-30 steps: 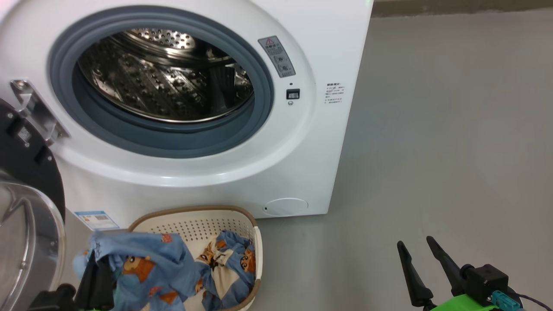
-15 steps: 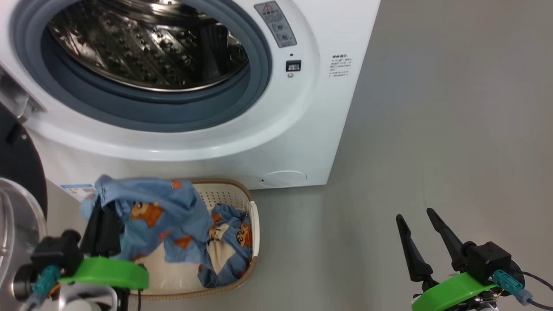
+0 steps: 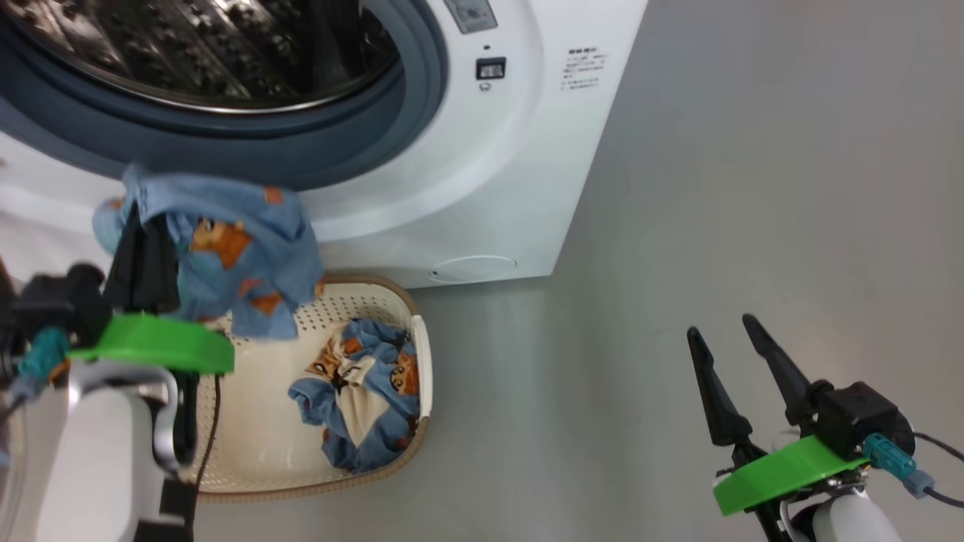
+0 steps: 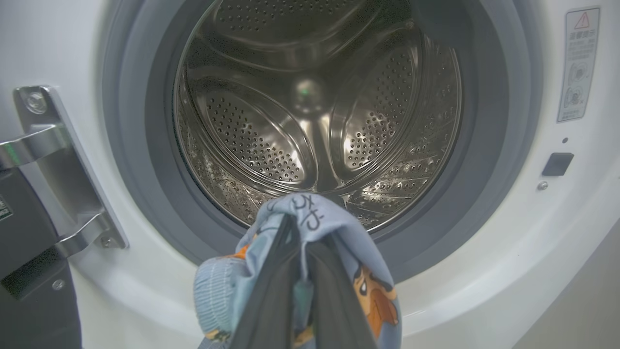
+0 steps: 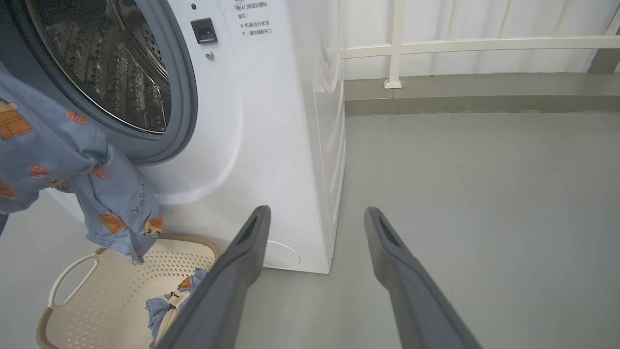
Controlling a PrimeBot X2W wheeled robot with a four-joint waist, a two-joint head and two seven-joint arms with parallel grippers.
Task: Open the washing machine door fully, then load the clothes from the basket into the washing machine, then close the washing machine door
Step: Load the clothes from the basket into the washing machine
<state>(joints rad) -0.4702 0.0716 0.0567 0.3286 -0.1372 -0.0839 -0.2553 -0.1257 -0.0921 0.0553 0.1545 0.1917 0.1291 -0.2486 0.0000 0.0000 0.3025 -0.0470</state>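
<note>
The washing machine (image 3: 489, 173) stands open. The left wrist view alone shows its bare drum (image 4: 315, 121) and door hinge (image 4: 53, 165). The basket (image 3: 410, 316) sits on the floor at the machine's front edge, with one garment (image 3: 361, 391) inside. The left gripper (image 4: 302, 252) is clamped on a second garment (image 3: 241, 248), which was farther back from the machine a second ago and is now at the gasket's lower edge. The right gripper (image 3: 717, 325) is spread and empty.

Even, diffuse light is filling every view. The drum (image 4: 271, 145) is throwing bright glints. The lifted garment (image 3: 226, 248) is blurring slightly in the head view. The washing machine (image 5: 271, 121) edges are bowing in the wrist views.
</note>
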